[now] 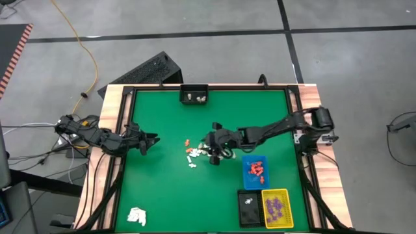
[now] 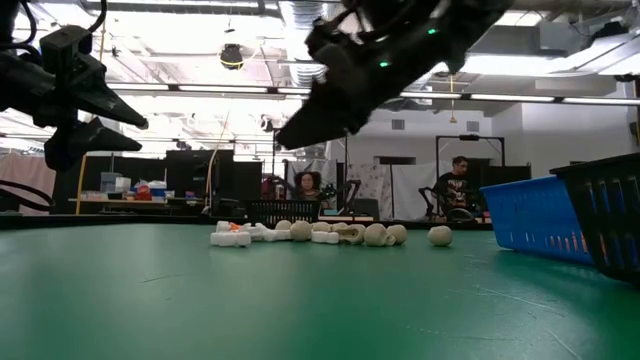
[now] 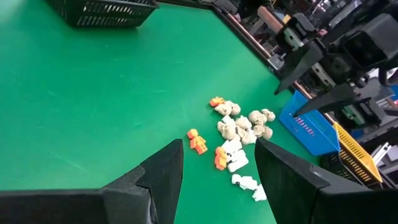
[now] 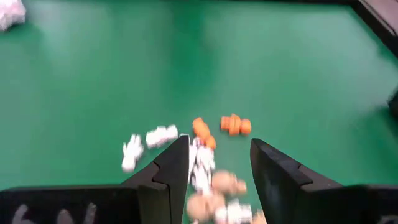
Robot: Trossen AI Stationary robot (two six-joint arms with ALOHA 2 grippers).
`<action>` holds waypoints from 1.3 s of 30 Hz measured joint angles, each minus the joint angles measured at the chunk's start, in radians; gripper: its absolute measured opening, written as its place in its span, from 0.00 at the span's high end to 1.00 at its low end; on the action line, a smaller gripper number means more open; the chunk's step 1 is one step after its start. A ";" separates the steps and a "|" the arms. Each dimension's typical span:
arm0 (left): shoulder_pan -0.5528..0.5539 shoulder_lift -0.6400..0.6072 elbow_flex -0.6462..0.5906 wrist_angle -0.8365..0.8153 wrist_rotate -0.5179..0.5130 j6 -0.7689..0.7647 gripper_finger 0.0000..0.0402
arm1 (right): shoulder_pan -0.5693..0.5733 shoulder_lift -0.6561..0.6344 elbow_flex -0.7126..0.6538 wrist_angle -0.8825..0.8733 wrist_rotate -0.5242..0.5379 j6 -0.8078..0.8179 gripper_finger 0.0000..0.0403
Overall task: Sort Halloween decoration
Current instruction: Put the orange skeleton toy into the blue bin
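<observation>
My left gripper (image 1: 153, 138) hangs over the left half of the green table (image 1: 162, 188), its fingers (image 3: 163, 174) spread wide with nothing between them, pointing toward the middle. Near the table's front-left corner lies a white wad of paper-like stuff (image 1: 136, 216), well apart from everything else.

Around the middle of the table sits the loose cluster of Halloween decoration (image 1: 195, 155): a few orange pieces (image 3: 198, 141) on the side nearer my left arm, white pieces (image 3: 235, 163) beside them, and a clump of cream rounded pieces (image 3: 242, 124) just past those. In the low view they lie in a short row on the mat, the cream ones to the right.

My right gripper (image 1: 214, 151) hovers above that cluster at its right end, off the table as the low view shows. Its jaws stand well apart and hold nothing; the right wrist view shows pieces on the mat between and ahead of the two fingers (image 4: 169, 174).

At the middle of the far edge stands a small black tray (image 1: 194, 95) with a couple of pale pieces in it. Toward the front-right corner, a blue tray (image 1: 254, 170) holds orange-red pieces, then a black tray (image 1: 247, 207) with one white piece, and beside it a yellow tray (image 1: 277, 208) holding purple ones.
</observation>
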 joint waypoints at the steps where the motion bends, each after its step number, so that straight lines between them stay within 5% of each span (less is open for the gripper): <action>1: 0.000 0.000 0.000 0.000 -0.001 0.000 0.53 | -0.009 0.024 0.021 0.004 -0.003 -0.001 0.58; 18: 0.000 0.000 0.000 0.000 0.001 0.001 0.53 | -0.071 0.387 0.361 -0.010 0.005 -0.069 0.45; 39: 0.000 0.000 0.000 0.000 0.002 0.004 0.53 | -0.094 0.482 0.376 -0.045 0.018 0.043 0.41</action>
